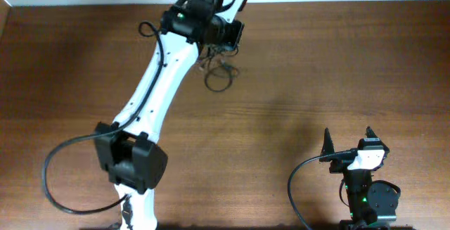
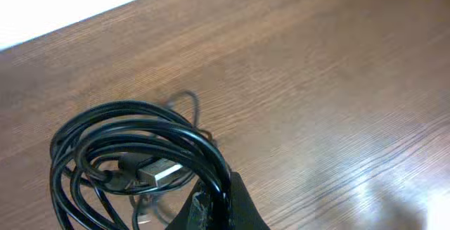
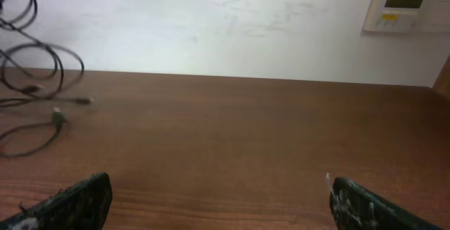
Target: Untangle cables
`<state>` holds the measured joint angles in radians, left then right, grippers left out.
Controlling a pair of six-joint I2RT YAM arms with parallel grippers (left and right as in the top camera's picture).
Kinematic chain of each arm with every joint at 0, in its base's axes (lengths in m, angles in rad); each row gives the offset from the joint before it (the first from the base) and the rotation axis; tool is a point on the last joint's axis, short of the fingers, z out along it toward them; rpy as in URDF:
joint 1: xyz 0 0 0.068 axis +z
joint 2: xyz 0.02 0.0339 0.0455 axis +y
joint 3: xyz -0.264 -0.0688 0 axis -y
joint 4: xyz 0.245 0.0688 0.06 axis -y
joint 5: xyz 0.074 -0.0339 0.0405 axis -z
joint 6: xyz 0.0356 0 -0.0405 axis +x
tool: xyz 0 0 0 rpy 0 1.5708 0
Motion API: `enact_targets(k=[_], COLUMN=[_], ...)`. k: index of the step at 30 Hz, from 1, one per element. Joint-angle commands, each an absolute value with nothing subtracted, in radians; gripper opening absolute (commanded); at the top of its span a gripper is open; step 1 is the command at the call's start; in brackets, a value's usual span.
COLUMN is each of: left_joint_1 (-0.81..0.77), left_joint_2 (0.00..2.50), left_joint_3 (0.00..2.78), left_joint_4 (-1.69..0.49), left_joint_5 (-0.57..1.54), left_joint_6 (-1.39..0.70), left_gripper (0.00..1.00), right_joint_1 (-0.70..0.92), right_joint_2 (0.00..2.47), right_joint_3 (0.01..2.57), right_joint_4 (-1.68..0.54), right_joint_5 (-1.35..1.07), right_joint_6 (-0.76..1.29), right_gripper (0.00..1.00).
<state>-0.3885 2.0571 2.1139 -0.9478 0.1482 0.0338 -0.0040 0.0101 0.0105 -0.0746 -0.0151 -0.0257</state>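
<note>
Item: cables (image 2: 209, 158), thin black cords gathered into one tangled bundle of overlapping round loops.
Finish: we record glossy black sheathing. The strands run side by side and cross one another, so we cannot tell the separate cords apart.
Plug end: one silvery plug (image 2: 160, 169), flat and rectangular, sits inside the coil among the lower strands.
Stray loops: a thinner loop trails out of the bundle above the wood. In the overhead view we see one open loop just below the arm's tip.
Location: over the far side of the table (image 1: 316, 68), near its middle, directly at the left gripper.
Height: from the right wrist view, the upper loops show against the wall (image 3: 232, 26) and the lower ones hang in front of the wood.
Left gripper (image 1: 223, 37): jaws closed tight, pinching several strands at the rim of the coil.
Right gripper (image 1: 349, 138): jaws spread wide with nothing between them. It sits low over the near right part of the table, well apart from the cables.
</note>
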Motion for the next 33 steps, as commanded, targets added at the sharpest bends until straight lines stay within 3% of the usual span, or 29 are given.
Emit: enact_targets(k=[1,5,13,15,16,17,19,22,24,25,27,29,33], left_joint_1=[-0.389,-0.348,-0.299,-0.298,-0.297,-0.297,-0.299,-0.311,-0.310,-0.310,-0.312,-0.327,-0.392], left_joint_2=[2.048,2.004,1.940,1.922,1.909,1.905,1.908,1.933,1.939,1.937,1.942,1.970,2.074], left_joint_3=[2.122,2.141,2.141,2.141,2.141,2.141,2.141,2.141,2.141,2.142,2.141,2.141,2.141], left_joint_4=[-0.952,-0.929,-0.958,-0.920,-0.898,-0.895,-0.936,-1.089,-1.094,-1.089,-1.095,-1.110,-1.077], left_joint_5=[0.169,0.187,0.210,0.314,0.371,0.365,0.276,0.055,0.056,0.060,0.110,0.219,0.214], left_joint_6=[-0.157,-0.289,-0.317,-0.322,-0.322,-0.321,-0.321,-0.321,-0.321,-0.321,-0.306,-0.204,-0.204], left_gripper=[0.00,0.01,0.01,0.12,0.25,0.25,0.16,0.13,0.12,0.20,0.55,0.68,0.92], right_joint_1=[-0.007,-0.007,-0.007,-0.007,-0.007,-0.007,-0.007,-0.007,-0.007,-0.007,-0.007,-0.007,-0.007], right_joint_2=[0.004,0.003,0.003,0.003,0.003,0.003,0.003,0.004,0.003,0.003,0.003,0.003,0.003], right_joint_3=[0.006,0.006,0.006,0.006,0.006,0.006,0.006,0.006,0.006,0.006,0.006,0.006,0.006], right_joint_4=[-0.080,-0.080,-0.080,-0.080,-0.080,-0.080,-0.080,-0.080,-0.080,-0.080,-0.080,-0.080,-0.080], right_joint_5=[-0.006,-0.006,-0.006,-0.006,-0.006,-0.006,-0.006,-0.006,-0.006,-0.006,-0.006,-0.006,-0.006], right_joint_6=[-0.019,-0.019,-0.019,-0.019,-0.019,-0.019,-0.019,-0.019,-0.019,-0.019,-0.019,-0.019,-0.019], right_gripper=[0.98,0.98,0.98,0.98,0.98,0.98,0.98,0.98,0.98,0.98,0.98,0.98,0.98])
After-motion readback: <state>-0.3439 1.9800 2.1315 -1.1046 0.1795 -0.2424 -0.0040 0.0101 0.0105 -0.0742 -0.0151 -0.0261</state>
